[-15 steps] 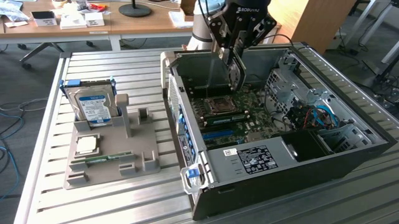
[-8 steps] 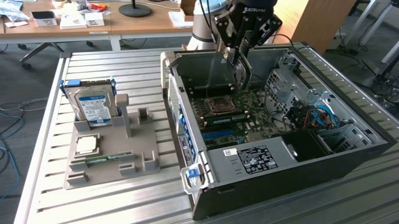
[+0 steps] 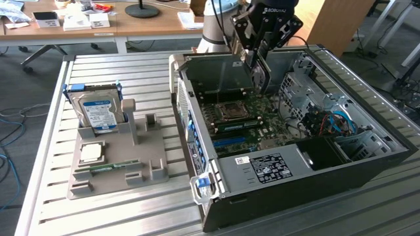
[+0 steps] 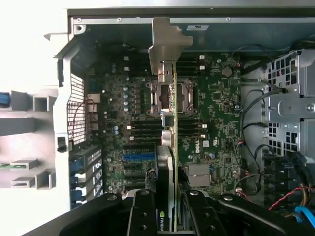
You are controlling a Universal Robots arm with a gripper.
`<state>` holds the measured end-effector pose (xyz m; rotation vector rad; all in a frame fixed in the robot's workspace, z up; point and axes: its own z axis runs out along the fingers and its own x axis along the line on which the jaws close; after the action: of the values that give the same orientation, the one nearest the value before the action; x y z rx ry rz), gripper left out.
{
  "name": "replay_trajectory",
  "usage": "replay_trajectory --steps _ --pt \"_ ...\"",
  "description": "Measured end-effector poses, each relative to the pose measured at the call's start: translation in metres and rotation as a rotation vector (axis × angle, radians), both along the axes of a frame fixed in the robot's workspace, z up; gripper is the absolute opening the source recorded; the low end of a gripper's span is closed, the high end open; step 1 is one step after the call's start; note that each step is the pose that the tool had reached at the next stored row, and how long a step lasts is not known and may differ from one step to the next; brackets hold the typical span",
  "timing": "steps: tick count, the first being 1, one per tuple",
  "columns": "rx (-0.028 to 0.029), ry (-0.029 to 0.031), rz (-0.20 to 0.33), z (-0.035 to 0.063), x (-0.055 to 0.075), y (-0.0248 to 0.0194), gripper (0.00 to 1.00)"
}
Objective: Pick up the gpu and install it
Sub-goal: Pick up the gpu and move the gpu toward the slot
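Above the motherboard (image 4: 216, 108), gpu (image 4: 166, 162) hanging edge-on.
I had the gripper (image 4: 170, 214) partly closed, pinching the gpu upright, presumably so its connector edge faced the motherboard.

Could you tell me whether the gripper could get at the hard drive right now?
Probably not yet: the gripper is shut on the gpu above the open case; the hard drive itself stands unobstructed in its grey holder.

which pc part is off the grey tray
The gpu, in the gripper over the motherboard; the hard drive, processor and memory stick sit on the tray.
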<state>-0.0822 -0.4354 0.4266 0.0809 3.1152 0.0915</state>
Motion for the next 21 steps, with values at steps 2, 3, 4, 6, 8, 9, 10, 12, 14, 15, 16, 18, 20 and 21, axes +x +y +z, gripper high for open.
replay_trajectory --steps 2,3,4,6,8,9,10,12,14,15,16,18,20,21 --pt "0.0000 0.0000 0.000 0.0000 0.003 0.0001 0.27" --pt "0.0001 0.0000 0.000 0.0000 0.004 0.0002 0.27" --pt "0.0000 0.0000 0.000 0.0000 0.006 0.0002 0.27" --pt "0.0000 0.0000 0.000 0.0000 0.009 0.0004 0.27" --pt "0.0000 0.0000 0.000 0.0000 0.011 0.0006 0.27" --pt "0.0000 0.0000 0.000 0.0000 0.013 0.0006 0.27" --pt "0.0000 0.0000 0.000 0.0000 0.014 0.0007 0.27" --pt "0.0000 0.0000 0.000 0.0000 0.018 0.0008 0.27" --pt "0.0000 0.0000 0.000 0.0000 0.020 0.0009 0.27" --pt "0.0000 0.0000 0.000 0.0000 0.022 0.0009 0.27" --pt "0.0000 0.0000 0.000 0.0000 0.023 0.0010 0.27" --pt "0.0000 0.0000 0.000 0.0000 0.025 0.0010 0.27" --pt "0.0000 0.0000 0.000 0.0000 0.028 0.0011 0.27" --pt "0.0000 0.0000 0.000 0.0000 0.029 0.0011 0.27"
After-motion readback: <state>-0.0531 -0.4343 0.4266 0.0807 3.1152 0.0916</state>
